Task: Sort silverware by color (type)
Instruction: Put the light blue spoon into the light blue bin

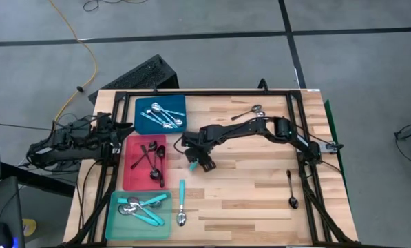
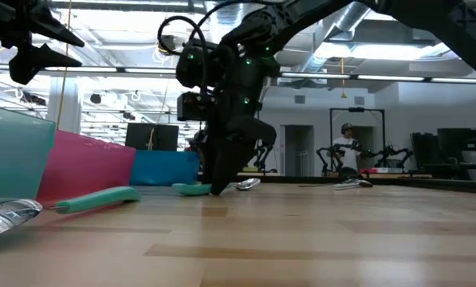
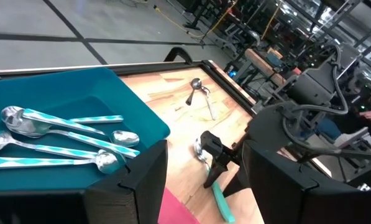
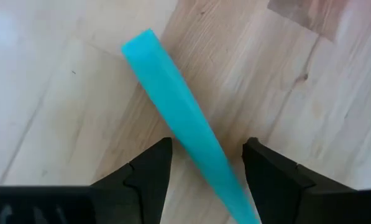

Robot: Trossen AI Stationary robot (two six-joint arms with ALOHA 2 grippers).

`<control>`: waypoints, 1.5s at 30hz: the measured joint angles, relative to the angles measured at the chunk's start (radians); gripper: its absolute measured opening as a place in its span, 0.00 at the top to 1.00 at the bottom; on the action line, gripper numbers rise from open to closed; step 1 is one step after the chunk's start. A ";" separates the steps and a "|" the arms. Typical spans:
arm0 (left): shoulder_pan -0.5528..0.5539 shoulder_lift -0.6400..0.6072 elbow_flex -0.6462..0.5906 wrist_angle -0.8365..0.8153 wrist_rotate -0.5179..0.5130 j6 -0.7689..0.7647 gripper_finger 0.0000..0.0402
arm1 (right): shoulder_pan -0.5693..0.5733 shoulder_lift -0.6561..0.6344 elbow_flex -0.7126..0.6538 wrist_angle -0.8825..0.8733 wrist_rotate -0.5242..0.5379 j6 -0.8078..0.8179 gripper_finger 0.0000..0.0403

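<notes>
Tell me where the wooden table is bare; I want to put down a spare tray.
The widest bare patch lies between the open right gripper and the black spoon near the right edge. It is crowded along the left, at the blue, red and teal trays.

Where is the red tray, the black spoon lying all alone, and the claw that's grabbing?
red tray (image 1: 131, 180), high view, bare bottom corner.
black spoon (image 1: 291, 189), high view, middle of its handle.
right gripper (image 4: 207, 163), right wrist view, gap between open fingers.

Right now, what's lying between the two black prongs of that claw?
A turquoise spoon handle lies on the bare wooden table, running between the open right claw prongs; the right wrist view shows it.
</notes>
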 joint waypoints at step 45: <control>0.000 0.000 0.000 0.000 -0.021 0.019 0.52 | 0.014 -0.058 -0.063 0.384 0.021 0.808 0.81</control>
